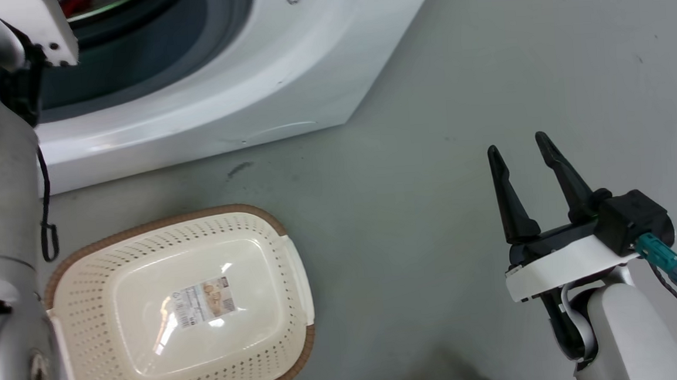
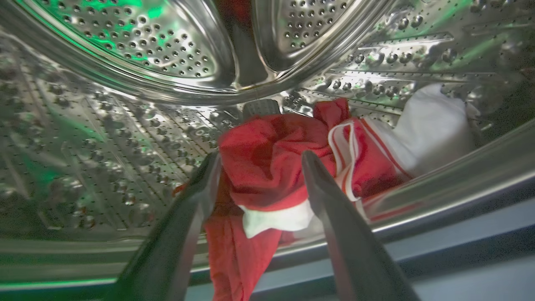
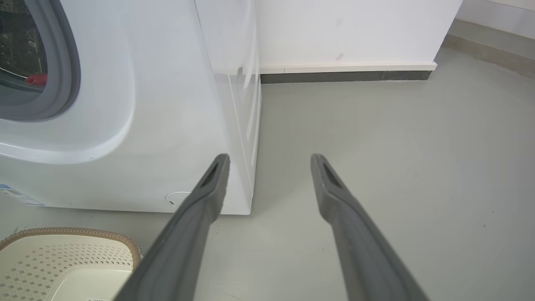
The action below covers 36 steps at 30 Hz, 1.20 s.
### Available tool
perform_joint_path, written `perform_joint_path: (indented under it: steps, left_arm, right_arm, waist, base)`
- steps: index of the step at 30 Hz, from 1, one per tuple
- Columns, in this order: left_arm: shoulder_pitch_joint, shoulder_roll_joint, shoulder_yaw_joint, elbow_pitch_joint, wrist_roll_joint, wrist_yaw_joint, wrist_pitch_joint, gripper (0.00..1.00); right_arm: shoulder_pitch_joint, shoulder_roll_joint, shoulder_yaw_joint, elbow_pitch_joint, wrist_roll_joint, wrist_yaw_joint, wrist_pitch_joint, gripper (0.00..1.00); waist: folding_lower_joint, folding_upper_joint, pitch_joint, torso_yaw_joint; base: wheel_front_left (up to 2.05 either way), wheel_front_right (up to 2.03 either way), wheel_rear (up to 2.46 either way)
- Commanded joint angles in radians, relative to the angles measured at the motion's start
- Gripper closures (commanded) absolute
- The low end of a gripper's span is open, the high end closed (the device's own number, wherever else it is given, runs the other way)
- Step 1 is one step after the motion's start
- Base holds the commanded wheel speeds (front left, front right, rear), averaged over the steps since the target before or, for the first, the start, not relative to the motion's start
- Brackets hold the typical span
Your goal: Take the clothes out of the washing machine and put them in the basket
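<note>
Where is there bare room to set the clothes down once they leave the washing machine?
The basket holds nothing but a label. Bare floor lies between it and the right gripper. It's crowded at the drum mouth, where the left gripper straddles the clothes.

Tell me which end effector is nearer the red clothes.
Left. The left end effector is inside the drum, open around the clothes; the right end effector hangs over the floor beside the washing machine.
</note>
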Motion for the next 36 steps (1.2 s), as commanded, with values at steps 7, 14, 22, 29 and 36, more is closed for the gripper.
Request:
perform_joint_path:
  steps: [7, 14, 22, 29, 36]
  left_arm:
    - [-0.14, 0.057, -0.005, 0.095, -0.05, -0.006, 0.219, 0.0]
    - [-0.221, 0.094, -0.026, 0.141, -0.083, -0.007, 0.442, 0.0]
    - [-0.27, 0.122, -0.037, 0.163, -0.104, -0.007, 0.631, 0.51]
    - [-0.263, 0.128, -0.032, 0.156, -0.121, 0.006, 0.673, 1.0]
    - [-0.178, 0.116, -0.04, 0.084, -0.125, 0.019, 0.504, 1.0]
  right_arm:
    - [-0.035, 0.002, 0.041, 0.028, 0.042, -0.001, -0.013, 0.0]
    - [-0.046, 0.002, 0.063, 0.012, 0.07, -0.001, -0.014, 0.0]
    - [-0.038, 0.002, 0.074, 0.004, 0.09, -0.001, -0.014, 0.0]
    - [-0.042, 0.002, 0.072, 0.003, 0.099, -0.001, -0.014, 0.0]
    - [-0.051, 0.002, 0.073, 0.02, 0.097, -0.001, -0.014, 0.0]
  waist:
    - [-0.0001, -0.0001, 0.072, -0.069]
    - [-0.0001, -0.0001, 0.108, -0.102]
    - [-0.0001, -0.0001, 0.13, -0.123]
    - [-0.0001, -0.0001, 0.133, -0.127]
    - [-0.0001, -0.0001, 0.088, -0.114]
  base:
    - [0.0, 0.0, 0.0]
    - [0.0, 0.0, 0.0]
    - [0.0, 0.0, 0.0]
    - [0.0, 0.0, 0.0]
    - [0.0, 0.0, 0.0]
